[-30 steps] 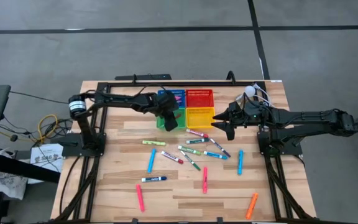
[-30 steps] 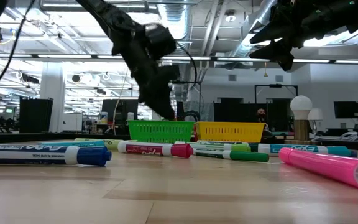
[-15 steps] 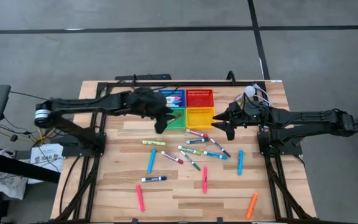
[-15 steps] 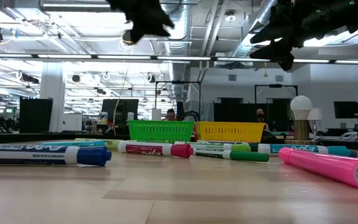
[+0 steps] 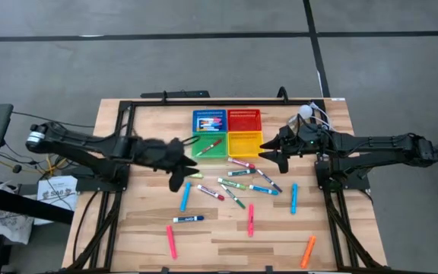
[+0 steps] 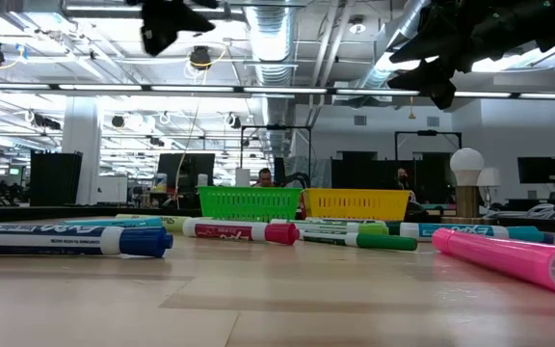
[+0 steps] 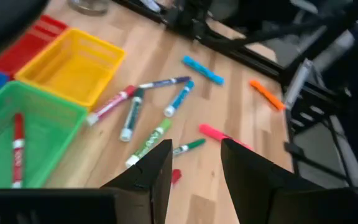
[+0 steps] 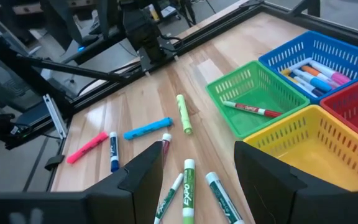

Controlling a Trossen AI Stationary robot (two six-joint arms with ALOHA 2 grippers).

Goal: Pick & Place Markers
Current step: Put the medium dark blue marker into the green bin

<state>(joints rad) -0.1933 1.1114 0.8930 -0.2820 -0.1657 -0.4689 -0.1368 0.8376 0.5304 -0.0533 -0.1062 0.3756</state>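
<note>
A: How far along is it?
B: Several markers lie in the blue basket (image 5: 209, 121), one red marker (image 5: 211, 145) in the green basket (image 5: 201, 153).
A: And the rest?
B: Loose markers (image 5: 238, 183) scattered on the counter (image 5: 280, 236). Left gripper (image 7: 191, 165) and right gripper (image 8: 194, 165) both hover part-open, empty.

Coloured markers (image 5: 238, 183) scattered flat mid-table, 1 red marker (image 5: 209, 146) in green basket

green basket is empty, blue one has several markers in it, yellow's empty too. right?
Not quite. The green basket holds one red marker, seen in the right wrist view and the high view. The rest stands: the blue basket has several markers, and the yellow basket is empty.
</note>
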